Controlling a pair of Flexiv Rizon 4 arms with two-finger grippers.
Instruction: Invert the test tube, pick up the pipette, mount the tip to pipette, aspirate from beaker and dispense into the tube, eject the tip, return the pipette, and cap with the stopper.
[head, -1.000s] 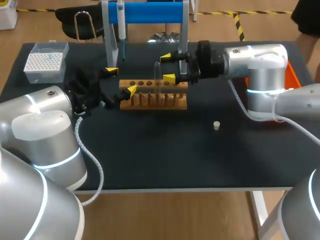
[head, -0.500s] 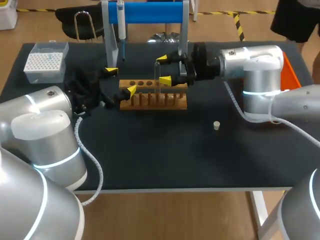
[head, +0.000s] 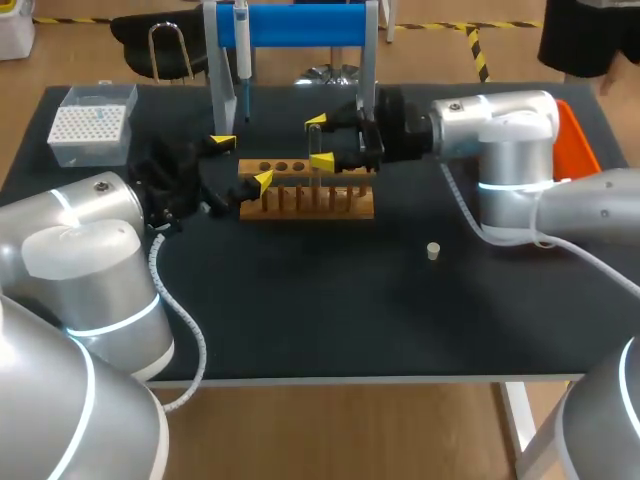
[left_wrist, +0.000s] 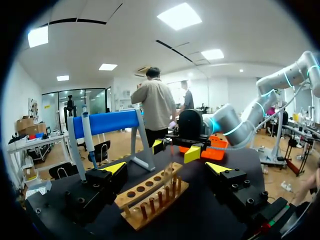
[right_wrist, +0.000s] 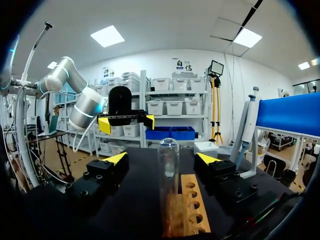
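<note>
Right fingers (head: 322, 160) spread wide on either side of the tube (right_wrist: 168, 170), not touching it. Tube stands upright on the wooden rack (head: 307, 195), round end up. Left fingers (head: 262, 180) open at the rack's left end. Stopper (head: 433, 250) lies on the bench (head: 350, 300).

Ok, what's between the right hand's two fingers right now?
The test tube, standing rounded end up on the wooden rack, sits between the right hand's open fingers, touching neither. The right wrist view shows it clearly.
</note>
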